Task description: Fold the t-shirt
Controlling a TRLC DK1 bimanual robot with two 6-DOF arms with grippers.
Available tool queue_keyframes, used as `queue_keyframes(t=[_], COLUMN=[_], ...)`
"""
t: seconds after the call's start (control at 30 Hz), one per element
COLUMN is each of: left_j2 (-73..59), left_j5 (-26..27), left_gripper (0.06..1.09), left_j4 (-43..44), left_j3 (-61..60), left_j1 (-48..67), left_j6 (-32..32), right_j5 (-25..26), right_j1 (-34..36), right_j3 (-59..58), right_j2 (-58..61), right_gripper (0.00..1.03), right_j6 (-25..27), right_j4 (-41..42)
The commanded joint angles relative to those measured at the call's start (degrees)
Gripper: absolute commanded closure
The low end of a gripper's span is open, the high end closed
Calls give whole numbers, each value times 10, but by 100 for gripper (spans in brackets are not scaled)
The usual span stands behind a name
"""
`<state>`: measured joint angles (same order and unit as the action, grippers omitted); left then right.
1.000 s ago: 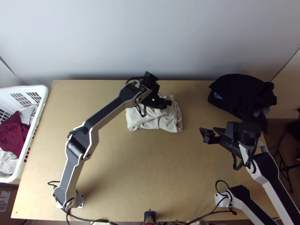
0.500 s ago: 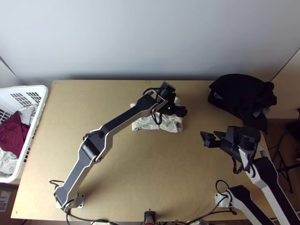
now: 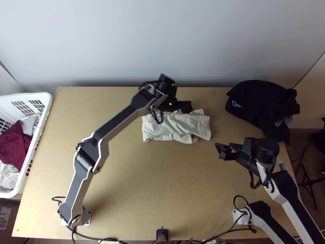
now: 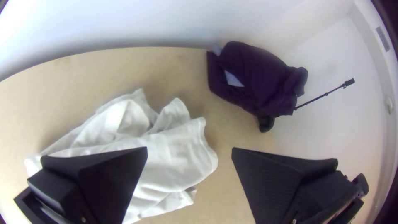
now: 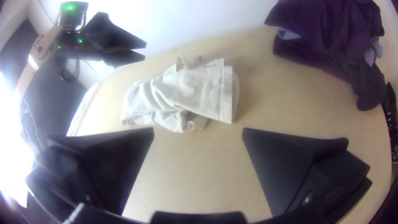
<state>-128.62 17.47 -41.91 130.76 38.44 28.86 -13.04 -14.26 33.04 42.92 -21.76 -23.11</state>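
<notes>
Leftward has gone the left gripper [image 4: 189, 149], wide open by the shirt's far edge; the shirt's right end has flopped outward. Rumpled layers could drag askew if a pinch catches several. The right gripper [image 5: 198, 129] gapes too. The shirt [image 3: 174, 124] lies bunched on the pale wooden tabletop [image 3: 142, 183], near a plain wall [image 3: 162, 40], with dark clothes [image 3: 258, 105] rightward.

From high over a light wooden table [image 3: 162, 183], we look toward a pale wall [image 3: 162, 44] at twelve o'clock. Brown floor [image 3: 300, 143] shows at three o'clock, a thin-legged black stand [image 3: 309, 182] at four. In the right wrist view, we see white glare [image 5: 11, 149].
</notes>
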Motion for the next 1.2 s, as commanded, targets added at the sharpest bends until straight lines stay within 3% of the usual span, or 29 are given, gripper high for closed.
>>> queue_keyframes(t=[0.0,0.33,0.7,0.97,1.17], left_j2=[70,159,280,371,409], left_j5=[0,-1,-3,-59,-62], left_gripper=[10,10,10,10,10], left_j4=[-98,-218,-209,-179,-179], left_j3=[-22,-57,-169,-252,-288], left_j1=[-66,-165,-227,-255,-296], left_j6=[-43,-89,-81,-93,-92], right_j5=[0,-45,-110,-114,-113], right_j1=[-25,-87,-74,-70,-50], right_j3=[-8,30,128,179,182], right_j2=[34,232,422,534,563], right_gripper=[4,4,4,4,4], right_j6=[-13,-44,-137,-131,-112], right_j4=[24,92,171,179,179])
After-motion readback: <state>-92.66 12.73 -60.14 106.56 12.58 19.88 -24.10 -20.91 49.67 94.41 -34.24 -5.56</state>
